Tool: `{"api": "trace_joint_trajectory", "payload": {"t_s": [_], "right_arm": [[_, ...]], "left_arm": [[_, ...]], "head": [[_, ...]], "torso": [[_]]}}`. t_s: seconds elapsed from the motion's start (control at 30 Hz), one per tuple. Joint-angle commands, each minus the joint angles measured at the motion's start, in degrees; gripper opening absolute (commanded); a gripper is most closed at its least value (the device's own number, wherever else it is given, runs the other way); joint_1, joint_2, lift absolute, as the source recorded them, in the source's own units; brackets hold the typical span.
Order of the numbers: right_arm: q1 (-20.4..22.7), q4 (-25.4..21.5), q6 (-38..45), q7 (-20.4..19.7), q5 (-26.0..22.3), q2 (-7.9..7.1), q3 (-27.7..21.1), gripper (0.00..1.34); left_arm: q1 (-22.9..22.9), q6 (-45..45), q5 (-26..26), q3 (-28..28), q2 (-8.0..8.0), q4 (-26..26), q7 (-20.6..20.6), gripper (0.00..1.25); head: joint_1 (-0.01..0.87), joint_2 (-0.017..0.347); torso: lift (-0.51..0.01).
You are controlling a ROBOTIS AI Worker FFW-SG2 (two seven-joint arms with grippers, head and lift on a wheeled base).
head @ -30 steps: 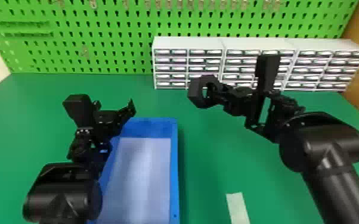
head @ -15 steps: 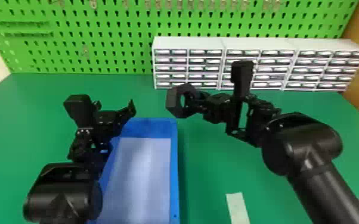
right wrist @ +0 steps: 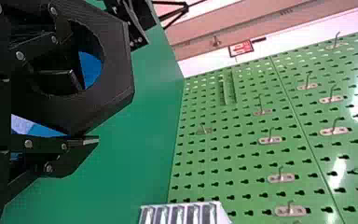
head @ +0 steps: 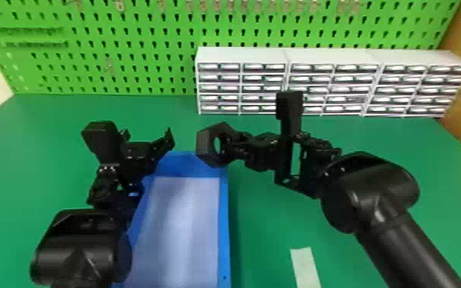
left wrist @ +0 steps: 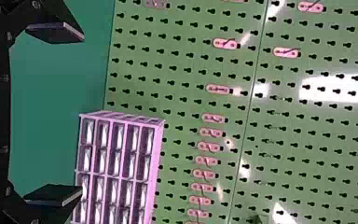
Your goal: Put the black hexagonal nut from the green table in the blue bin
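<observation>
Black nut (head: 204, 148), wall pinched in my right hand (right wrist: 80, 112), near bin (head: 224, 229): transfer step. Next, I centre inside, lower, let go. Left hand (left wrist: 70, 113) spread.

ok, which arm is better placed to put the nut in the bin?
Right, I'd say: right gripper holds the nut near the far end of the blue bin; left gripper is open and empty.

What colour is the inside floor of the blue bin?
Pale, whitish blue; the head view shows the bin's floor best.
</observation>
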Motion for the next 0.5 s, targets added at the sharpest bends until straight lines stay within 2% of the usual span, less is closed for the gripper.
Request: {"api": "trace_joint_trajectory", "payload": {"t_s": [0.0, 0.27, 0.47], "right_arm": [[-0.29, 1.04, 0.1, 0.1, -1.29, -0.1, 1.27, 0.25], [-0.73, 2.71, 0.62, 0.89, -1.99, -0.02, 2.94, 0.25], [-1.79, 5.08, 1.33, 3.7, -1.9, -0.1, 4.43, 0.25]], "left_arm": [[0.0, -0.02, 0.0, 0.0, 0.0, 0.0, 0.0, 1.11], [0.0, -0.02, 0.09, 0.09, 0.0, 0.0, 0.0, 1.11], [0.0, -0.02, 0.09, 0.18, 0.0, 0.0, 0.0, 1.11]], "head": [[0.686, 0.051], [0.686, 0.051], [0.686, 0.051]], "torso": [[-0.097], [-0.097], [-0.097]]}}
